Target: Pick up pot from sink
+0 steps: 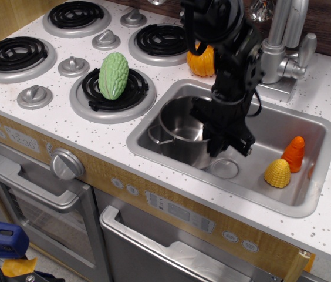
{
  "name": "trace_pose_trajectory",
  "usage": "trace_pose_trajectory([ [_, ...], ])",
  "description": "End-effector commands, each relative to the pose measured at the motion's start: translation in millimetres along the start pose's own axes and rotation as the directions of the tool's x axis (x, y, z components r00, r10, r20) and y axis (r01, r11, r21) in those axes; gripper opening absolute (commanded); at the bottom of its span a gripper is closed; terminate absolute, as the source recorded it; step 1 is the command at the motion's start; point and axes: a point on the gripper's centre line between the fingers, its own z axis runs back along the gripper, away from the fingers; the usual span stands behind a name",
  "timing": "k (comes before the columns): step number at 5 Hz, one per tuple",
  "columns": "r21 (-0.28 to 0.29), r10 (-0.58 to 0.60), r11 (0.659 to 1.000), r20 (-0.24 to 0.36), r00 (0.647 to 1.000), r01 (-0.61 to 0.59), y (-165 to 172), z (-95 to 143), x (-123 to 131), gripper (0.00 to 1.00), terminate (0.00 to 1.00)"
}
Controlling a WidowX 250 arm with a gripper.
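Observation:
The shiny steel pot (pixel 177 126) is in the left half of the brushed-metal sink (pixel 283 126), raised and tilted slightly, its wire loop handle showing on the left. My black gripper (pixel 218 147) reaches down from the back and is shut on the pot's right rim. The round drain (pixel 225 168) shows uncovered just below the fingertips.
A yellow corn toy (pixel 278 173) and an orange carrot toy (pixel 295 153) lie at the sink's right end. The green gourd (pixel 113 75) rests on the front burner. An orange pumpkin (pixel 201 61) and the faucet (pixel 280 53) stand behind the sink.

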Motion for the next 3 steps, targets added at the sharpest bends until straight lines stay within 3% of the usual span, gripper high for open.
trace_pose_trajectory([
  [1,0.028,-0.006,1.0,0.108,0.994,0.003,14.7,59.5,26.0,0.0,0.0],
  [2,0.059,-0.002,0.998,0.09,0.996,-0.003,6.8,80.5,28.4,0.0,0.0],
  [3,0.075,0.004,0.997,0.092,0.996,-0.011,4.5,84.8,28.9,0.0,1.0],
])
